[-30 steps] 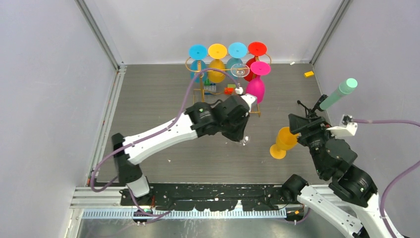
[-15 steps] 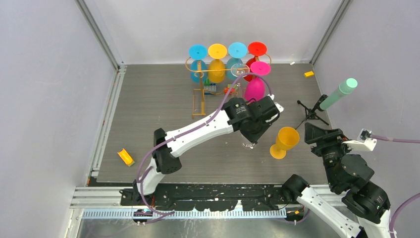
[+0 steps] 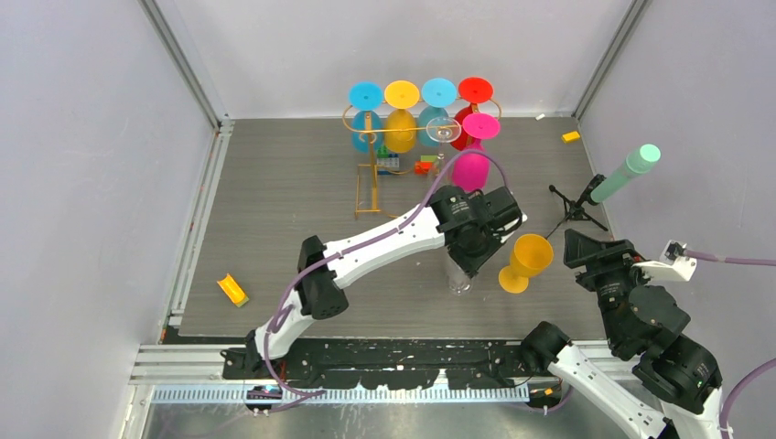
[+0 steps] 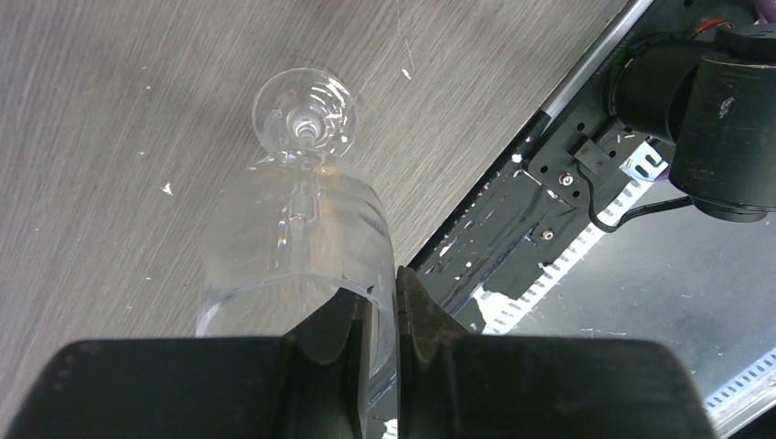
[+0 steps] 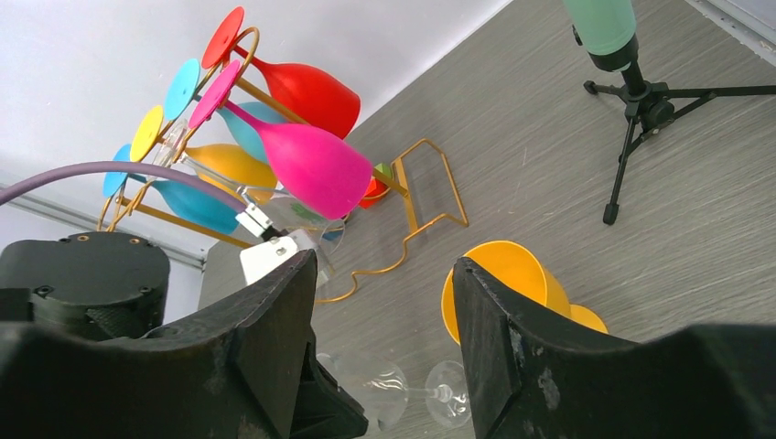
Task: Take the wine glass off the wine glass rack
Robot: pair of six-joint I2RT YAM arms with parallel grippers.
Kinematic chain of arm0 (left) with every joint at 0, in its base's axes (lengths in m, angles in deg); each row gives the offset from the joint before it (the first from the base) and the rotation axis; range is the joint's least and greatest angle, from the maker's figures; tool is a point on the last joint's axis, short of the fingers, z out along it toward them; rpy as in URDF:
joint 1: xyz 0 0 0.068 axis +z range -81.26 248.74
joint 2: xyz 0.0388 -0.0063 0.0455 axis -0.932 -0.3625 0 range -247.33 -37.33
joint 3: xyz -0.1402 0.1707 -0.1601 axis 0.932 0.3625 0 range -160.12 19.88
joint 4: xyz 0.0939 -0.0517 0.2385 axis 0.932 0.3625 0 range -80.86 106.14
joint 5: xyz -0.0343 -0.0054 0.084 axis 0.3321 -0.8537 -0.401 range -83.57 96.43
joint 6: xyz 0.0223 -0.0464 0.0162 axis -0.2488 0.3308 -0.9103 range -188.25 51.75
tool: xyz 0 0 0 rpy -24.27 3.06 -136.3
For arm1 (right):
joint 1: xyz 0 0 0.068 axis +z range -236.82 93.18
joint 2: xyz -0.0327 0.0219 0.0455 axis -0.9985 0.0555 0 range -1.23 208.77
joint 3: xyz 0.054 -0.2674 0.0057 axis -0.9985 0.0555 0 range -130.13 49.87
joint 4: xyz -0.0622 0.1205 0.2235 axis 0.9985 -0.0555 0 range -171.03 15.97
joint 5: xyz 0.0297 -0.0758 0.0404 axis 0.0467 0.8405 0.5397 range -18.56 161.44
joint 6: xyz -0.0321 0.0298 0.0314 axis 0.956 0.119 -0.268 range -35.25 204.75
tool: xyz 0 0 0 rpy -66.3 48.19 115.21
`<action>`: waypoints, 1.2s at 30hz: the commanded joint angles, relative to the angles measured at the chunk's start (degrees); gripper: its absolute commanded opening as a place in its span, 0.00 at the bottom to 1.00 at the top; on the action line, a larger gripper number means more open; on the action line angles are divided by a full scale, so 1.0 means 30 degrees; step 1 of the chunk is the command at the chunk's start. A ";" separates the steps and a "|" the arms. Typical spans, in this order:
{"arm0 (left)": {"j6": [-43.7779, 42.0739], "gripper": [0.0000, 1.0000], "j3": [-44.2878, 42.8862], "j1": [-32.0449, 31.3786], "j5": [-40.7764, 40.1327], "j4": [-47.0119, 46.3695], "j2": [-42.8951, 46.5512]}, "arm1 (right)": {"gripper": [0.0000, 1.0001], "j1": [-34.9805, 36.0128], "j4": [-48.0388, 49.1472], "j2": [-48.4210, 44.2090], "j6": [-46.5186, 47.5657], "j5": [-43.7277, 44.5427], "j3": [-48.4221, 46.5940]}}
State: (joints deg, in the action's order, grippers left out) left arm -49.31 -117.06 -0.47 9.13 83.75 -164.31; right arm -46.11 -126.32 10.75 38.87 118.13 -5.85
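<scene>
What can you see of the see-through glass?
The glass is clear all over, with a wide bowl, a thin stem and a small round foot. It points foot down over the grey table, close to the orange glass. The left gripper pinches the bowl's rim between its fingers. Nothing else touches it. Whether the foot rests on the table cannot be told.

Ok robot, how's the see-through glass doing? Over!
Left fingers shut on clear wine glass rim. Glass off the rack, down near the table. Right fingers open, empty. Orange glass standing close beside it.
</scene>
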 commanded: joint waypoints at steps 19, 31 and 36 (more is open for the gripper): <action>-0.0077 0.54 -0.0861 -0.0076 0.0492 -0.2437 0.0409 | 0.60 0.0054 0.0370 0.0560 -0.0855 -0.0017 -0.0346; -0.0263 0.76 0.1855 0.0052 0.0658 -0.5830 0.4894 | 0.59 0.0050 0.0196 0.0776 -0.0999 -0.0422 -0.0966; -0.0468 0.87 0.5096 0.0171 -0.0676 -0.7903 0.8045 | 0.59 0.0054 0.0619 0.1082 -0.1017 -0.1249 -0.1104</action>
State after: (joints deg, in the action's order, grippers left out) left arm -49.29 -107.62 -0.38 10.29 68.01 -149.01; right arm -46.11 -126.41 12.04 36.57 116.06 -7.56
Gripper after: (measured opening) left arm 0.817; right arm 0.595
